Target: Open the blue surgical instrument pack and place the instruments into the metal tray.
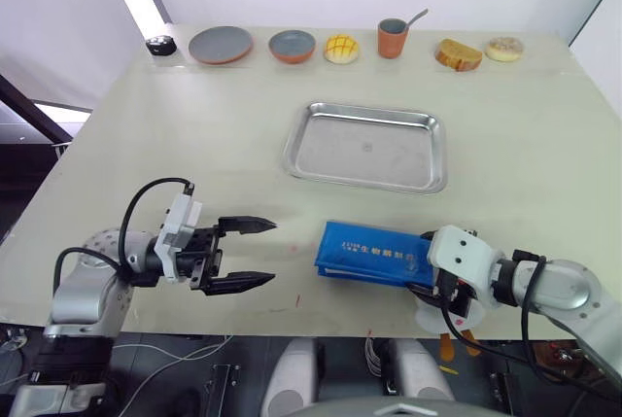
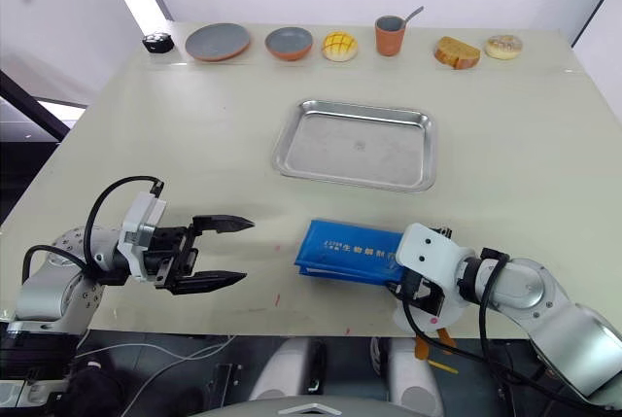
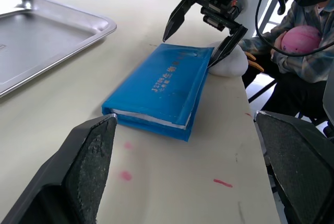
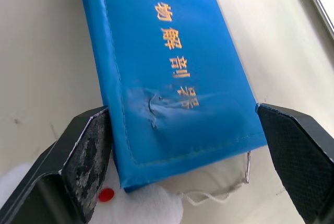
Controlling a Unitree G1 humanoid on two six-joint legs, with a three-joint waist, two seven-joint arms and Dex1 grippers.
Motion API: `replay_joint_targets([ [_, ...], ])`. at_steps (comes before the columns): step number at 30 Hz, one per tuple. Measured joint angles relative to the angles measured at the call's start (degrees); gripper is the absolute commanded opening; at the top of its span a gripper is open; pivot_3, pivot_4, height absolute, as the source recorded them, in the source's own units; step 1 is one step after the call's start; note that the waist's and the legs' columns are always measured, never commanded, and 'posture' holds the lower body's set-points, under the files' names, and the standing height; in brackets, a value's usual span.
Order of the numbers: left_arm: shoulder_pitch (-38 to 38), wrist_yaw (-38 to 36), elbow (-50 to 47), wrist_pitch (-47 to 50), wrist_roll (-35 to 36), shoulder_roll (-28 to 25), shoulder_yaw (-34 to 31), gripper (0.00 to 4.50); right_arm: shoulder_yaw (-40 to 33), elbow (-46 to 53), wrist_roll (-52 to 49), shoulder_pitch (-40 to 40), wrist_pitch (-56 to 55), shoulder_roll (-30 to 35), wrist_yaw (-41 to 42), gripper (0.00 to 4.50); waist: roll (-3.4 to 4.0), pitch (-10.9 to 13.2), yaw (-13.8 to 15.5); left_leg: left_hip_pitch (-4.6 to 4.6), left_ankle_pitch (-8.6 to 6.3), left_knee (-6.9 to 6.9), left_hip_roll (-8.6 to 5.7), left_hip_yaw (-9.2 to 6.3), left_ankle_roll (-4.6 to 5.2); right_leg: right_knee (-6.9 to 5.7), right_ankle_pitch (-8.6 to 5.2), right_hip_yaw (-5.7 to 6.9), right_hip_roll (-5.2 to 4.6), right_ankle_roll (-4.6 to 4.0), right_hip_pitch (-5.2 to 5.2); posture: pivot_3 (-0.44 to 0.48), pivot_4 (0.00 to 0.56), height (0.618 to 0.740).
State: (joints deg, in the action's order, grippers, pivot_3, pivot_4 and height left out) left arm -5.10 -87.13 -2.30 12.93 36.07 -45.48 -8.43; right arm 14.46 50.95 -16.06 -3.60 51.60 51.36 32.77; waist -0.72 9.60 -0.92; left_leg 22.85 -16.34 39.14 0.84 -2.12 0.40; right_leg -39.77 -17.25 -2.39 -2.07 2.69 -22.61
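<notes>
Pale cream tabletop [image 1: 126, 135] fills the scene, with white walls behind it. At the near edge, on the left, the left gripper [image 1: 245, 254] hovers just above the surface with its two black fingers spread wide apart, holding nothing and pointing toward the blue pack [image 1: 374, 255]. The pack lies closed and flat near the front edge, to the right of centre, with printed lettering on its cover and a pale lining showing along its folded edge in the left wrist view. A few small red marks [image 3: 125, 175] dot the table between the left gripper and the pack.

The right gripper [image 3: 204, 36] is at the pack's right end, fingers apart and straddling that end, one on each side; the right wrist view shows the blue cover between the two pads with a small crease in the fabric. A white toy [image 3: 228, 61] sits at the table edge, touching that end of the pack beneath the gripper. A person in a plaid sleeve [image 3: 292, 57] holding a pink ball [image 3: 302, 38] sits beyond the table edge.

Farther back, past the pack and apart from it, the metal tray [image 1: 367, 146] lies bare. Along the far edge stand a small black object [image 1: 160, 45], a grey plate [image 1: 221, 45], a grey bowl [image 1: 292, 46], a yellow bun [image 1: 341, 49], an orange cup [image 1: 393, 38] with a spoon in it, a slice of toast [image 1: 458, 53] and a round pastry [image 1: 504, 48].
</notes>
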Motion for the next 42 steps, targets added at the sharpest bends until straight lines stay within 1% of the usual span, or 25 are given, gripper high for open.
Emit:
replay_joint_targets([
  [1,-0.1,0.0,0.0,0.2,0.0,0.0,0.0,4.50,0.4,0.0,0.3,0.0,-0.1,0.0,-0.1,3.67,0.00,0.0,0.0,0.00,0.00,0.00,0.00,0.00,0.00,0.00,0.00,0.01,0.00,0.00,0.00,0.000,0.150,0.740],
  [2,-0.4,0.0,0.0,0.3,0.0,-0.1,0.0,4.50,1.0,0.0,0.8,0.0,-0.4,0.0,-0.1,3.22,0.00,0.0,0.0,0.00,0.00,0.00,0.00,0.00,0.00,-0.01,0.00,0.01,0.00,0.00,0.00,0.000,0.150,0.740],
  [3,-0.5,0.0,0.0,0.4,0.0,-0.1,0.0,4.50,1.4,0.0,1.2,0.0,-0.6,0.0,-0.1,2.68,0.00,0.0,0.0,0.00,0.00,0.00,0.00,-0.01,0.00,-0.01,0.00,0.00,0.00,0.00,0.00,0.000,0.150,0.740],
  [4,-0.5,0.0,0.0,0.4,0.0,-0.1,0.0,4.50,1.9,0.0,1.8,0.0,-0.7,0.1,-0.1,2.31,0.00,0.0,0.0,0.00,0.00,0.00,0.00,-0.01,0.00,-0.01,0.00,0.00,0.01,0.00,0.00,0.000,0.150,0.740],
  [5,-0.5,0.0,0.0,0.5,0.0,-0.1,0.0,4.50,2.6,0.0,2.5,0.0,-1.0,0.2,-0.1,1.74,0.00,0.0,0.0,0.00,0.00,0.00,0.00,-0.01,0.00,-0.01,0.00,0.01,0.01,0.00,0.00,0.000,0.150,0.740],
  [6,-0.6,0.0,0.0,0.6,0.0,-0.1,0.1,4.50,3.3,0.0,2.9,0.0,-1.3,0.1,-0.1,1.37,0.00,0.0,0.0,0.00,0.00,0.00,0.00,-0.01,0.00,-0.01,0.00,0.01,0.01,0.00,0.00,0.000,0.150,0.740],
  [7,-0.7,0.0,0.0,0.7,0.0,-0.1,0.1,4.50,3.5,0.0,3.1,0.0,-1.4,0.1,-0.1,0.81,0.00,0.0,0.0,0.00,0.00,0.00,0.00,-0.01,0.00,-0.01,0.00,0.01,0.01,0.00,0.00,0.000,0.150,0.740],
  [9,-0.9,0.1,0.0,0.8,0.0,-0.1,0.1,4.50,4.2,-0.4,4.0,-0.2,-2.0,0.1,0.2,0.16,0.00,0.0,0.0,-0.01,0.00,0.02,0.00,0.00,0.00,-0.01,0.00,0.00,0.01,0.00,0.00,0.000,0.150,0.740],
  [12,-0.9,0.2,-0.4,1.4,0.0,-0.1,0.1,4.50,5.7,-1.9,5.7,-0.4,-3.4,1.0,1.0,0.16,0.00,0.0,0.0,-0.01,0.00,0.03,0.00,-0.01,0.00,-0.02,0.00,0.00,0.01,0.00,0.01,0.000,0.150,0.740],
  [18,-0.9,0.9,-1.2,1.8,0.0,-0.1,0.1,4.50,5.8,-2.2,6.3,-1.9,-3.3,0.8,2.9,0.16,-0.01,0.0,0.0,-0.01,0.00,0.03,0.00,-0.01,0.00,-0.03,0.00,0.00,0.01,0.00,0.01,0.000,0.150,0.740],
  [21,-0.9,1.2,-1.2,1.9,0.0,-0.1,0.1,4.50,2.7,-2.4,1.9,-4.0,-0.4,-2.5,4.9,0.16,0.00,0.0,-0.1,-0.02,0.00,0.03,0.03,-0.02,0.00,-0.05,0.00,-0.01,0.05,0.00,0.01,0.000,0.150,0.740],
  [24,-0.9,1.3,-1.3,1.9,0.0,-0.1,0.1,4.50,-0.6,-2.8,-2.7,-6.3,2.0,-3.4,7.2,0.16,-0.01,0.0,0.0,-0.02,0.00,0.03,0.04,-0.03,0.00,-0.04,0.00,0.01,0.05,0.00,0.02,0.000,0.150,0.740],
  [25,-0.9,1.3,-1.3,1.9,0.0,-0.1,0.1,4.50,-2.5,-3.7,-6.0,-8.5,3.6,-4.1,9.1,0.16,-0.01,0.0,-0.1,-0.02,0.00,0.03,0.03,0.00,0.00,-0.04,0.01,-0.02,0.04,0.00,0.02,0.000,0.150,0.740],
  [28,-1.0,1.9,-1.7,1.9,0.0,0.1,0.1,4.50,-6.4,-7.5,-13.7,-14.3,7.4,-3.7,14.7,0.16,-0.01,0.0,0.0,-0.02,0.00,0.02,0.03,-0.02,0.00,-0.03,0.01,0.01,0.03,-0.01,0.03,0.000,0.150,0.740],
  [30,-0.9,2.3,-1.8,2.0,0.0,0.1,0.1,4.50,-7.2,-10.6,-18.2,-17.5,9.9,-2.6,18.4,0.16,-0.01,0.0,0.0,-0.02,0.00,0.01,0.03,-0.04,0.00,-0.02,0.01,0.02,0.03,-0.01,0.02,0.000,0.150,0.740],
  [31,-0.7,2.5,-2.0,2.2,0.1,0.1,0.1,4.50,-8.1,-14.1,-22.2,-19.8,12.1,-1.0,22.2,0.16,-0.01,0.0,0.0,-0.01,0.00,0.01,0.03,-0.04,0.00,-0.01,0.01,0.02,0.03,-0.01,0.02,0.000,0.150,0.740],
  [32,-0.7,2.5,-2.0,2.2,0.1,0.1,0.1,4.50,-8.2,-14.2,-22.3,-19.8,12.1,-1.0,22.4,0.16,-0.01,0.0,0.1,0.01,0.00,0.00,0.03,-0.05,0.00,0.03,0.00,0.05,0.01,-0.01,0.02,0.000,0.150,0.740],
  [34,-0.4,2.7,-2.3,2.5,0.1,0.1,0.1,4.50,-7.4,-17.1,-23.7,-21.0,12.1,-0.3,25.6,0.16,0.00,0.0,0.1,0.02,0.00,0.00,0.02,0.02,0.00,0.03,0.00,-0.01,-0.01,-0.01,0.01,0.000,0.150,0.740],
  [37,0.0,3.6,-3.3,2.6,0.1,0.1,0.0,4.50,-5.6,-24.2,-24.2,-23.4,11.2,1.5,30.8,0.16,-0.01,0.0,0.0,0.00,0.00,0.02,0.02,0.06,0.01,0.02,0.01,-0.02,-0.03,0.00,0.01,0.000,0.150,0.740],
  [39,0.6,3.8,-3.6,2.7,0.1,0.2,-0.1,4.50,-3.9,-28.7,-23.7,-24.9,9.5,1.5,33.7,0.16,-0.01,0.0,-0.1,-0.02,0.00,0.02,0.03,0.05,0.01,-0.02,0.01,-0.01,-0.01,-0.01,0.01,0.000,0.150,0.740],
  [40,0.8,4.1,-3.7,2.7,0.1,0.7,-0.1,4.50,-2.2,-32.3,-22.3,-26.1,6.8,1.5,36.5,0.16,0.00,0.0,0.0,-0.02,0.00,0.02,0.06,0.03,0.01,-0.02,0.01,0.01,0.01,-0.01,-0.01,0.000,0.150,0.740],
  [42,0.8,4.4,-3.7,2.7,0.1,0.9,0.0,4.50,-0.7,-34.4,-20.6,-27.0,4.2,1.6,38.3,0.16,-0.01,0.0,0.0,-0.02,0.00,0.02,0.06,0.03,0.00,-0.01,0.01,0.01,0.01,-0.01,0.00,0.000,0.150,0.740],
])
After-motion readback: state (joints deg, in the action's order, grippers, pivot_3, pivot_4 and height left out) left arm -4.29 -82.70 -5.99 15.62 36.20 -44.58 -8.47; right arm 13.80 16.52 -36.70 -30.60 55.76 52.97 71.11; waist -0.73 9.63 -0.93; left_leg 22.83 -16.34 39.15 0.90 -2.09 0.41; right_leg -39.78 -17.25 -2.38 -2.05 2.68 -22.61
